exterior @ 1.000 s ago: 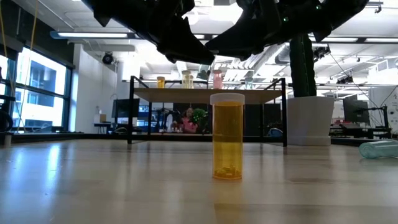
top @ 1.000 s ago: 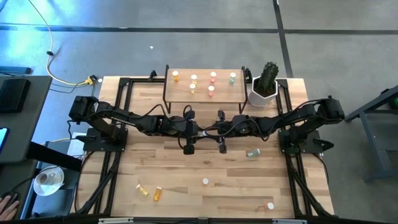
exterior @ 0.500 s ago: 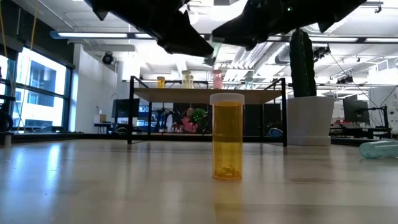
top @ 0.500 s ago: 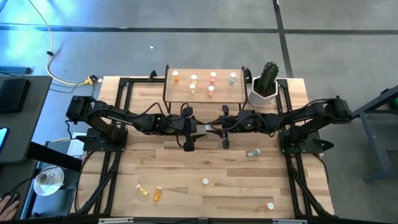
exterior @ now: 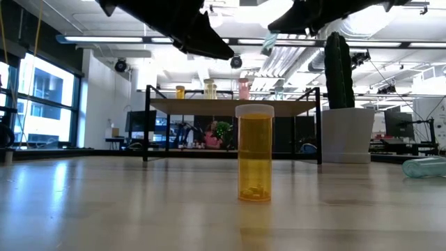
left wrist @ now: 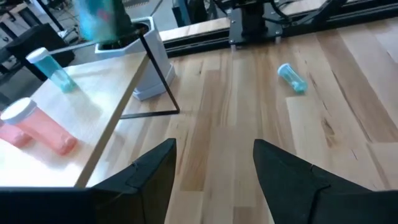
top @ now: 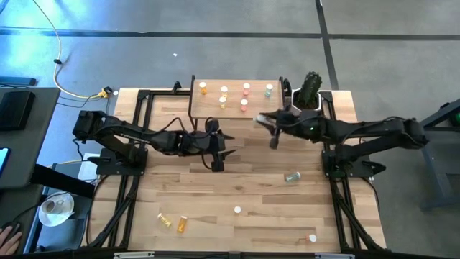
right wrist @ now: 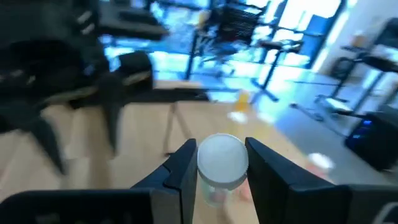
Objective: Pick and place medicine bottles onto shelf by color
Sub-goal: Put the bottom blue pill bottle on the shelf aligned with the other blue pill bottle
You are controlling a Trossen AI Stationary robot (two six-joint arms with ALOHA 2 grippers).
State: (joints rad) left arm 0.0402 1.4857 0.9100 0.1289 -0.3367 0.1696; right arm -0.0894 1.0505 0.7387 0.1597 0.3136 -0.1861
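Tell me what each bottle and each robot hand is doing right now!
Right gripper: shut on a white-capped bottle, up in the air near the shelf.
Left gripper: open, empty.
Orange bottle: standing upright on the table.
Green bottle: lying on its side.
Bottles on the shelf: standing upright.

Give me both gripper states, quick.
Left gripper: open, empty, near the shelf.
Right gripper: shut on a white-capped medicine bottle, carried toward the shelf.
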